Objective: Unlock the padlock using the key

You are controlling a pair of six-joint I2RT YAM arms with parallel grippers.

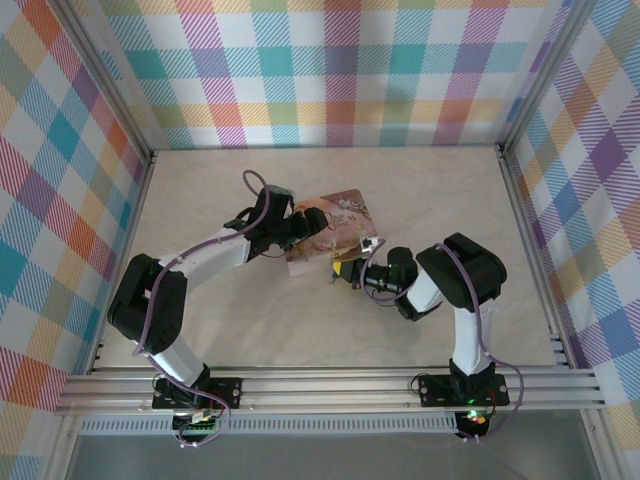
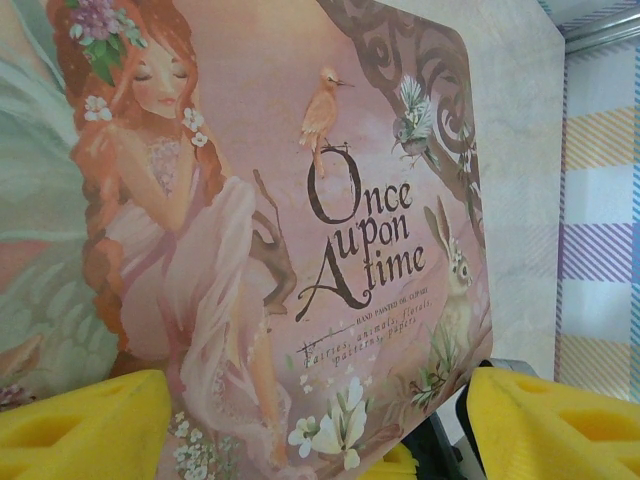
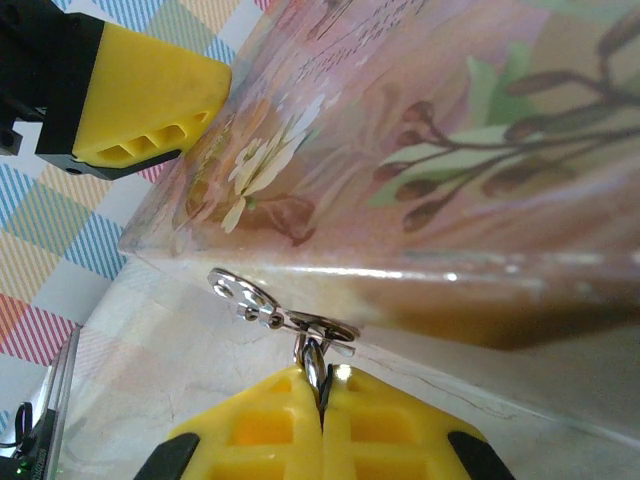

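- From above, you are reaching both arms to the pink tin (image 1: 345,208), which is lying mid-tabletop (image 1: 440,200). The left gripper (image 1: 300,232) is sitting at the tin's left end. The right gripper (image 1: 345,272) is coming in at its near edge. A small silvery speck at the tin's near right corner is probably the right gripper's wrist camera, though it is too small to be sure of.
- In the left wrist view, your yellow fingers (image 2: 80,430) are standing wide apart with the tin's illustrated lid running between them. You seem to be clamping the tin to steady it rather than merely straddling it.
- In the right wrist view, your right jaws are pressing together and pinching a thin metal sliver, which I am taking for the key (image 3: 315,362).
- In the same view, a small ring (image 3: 322,326) and a flat metal tab with holes (image 3: 238,291) are sitting just beyond the key, right against the tin's near wall. One left finger is touching the tin's far left edge.
- As I judge it, you are holding the key and bracing the tin, so the grasping part is done.
- I am not seeing the key seated in any keyhole, and nothing is showing an open shackle. Aligning, inserting and turning all appear to be waiting for you.
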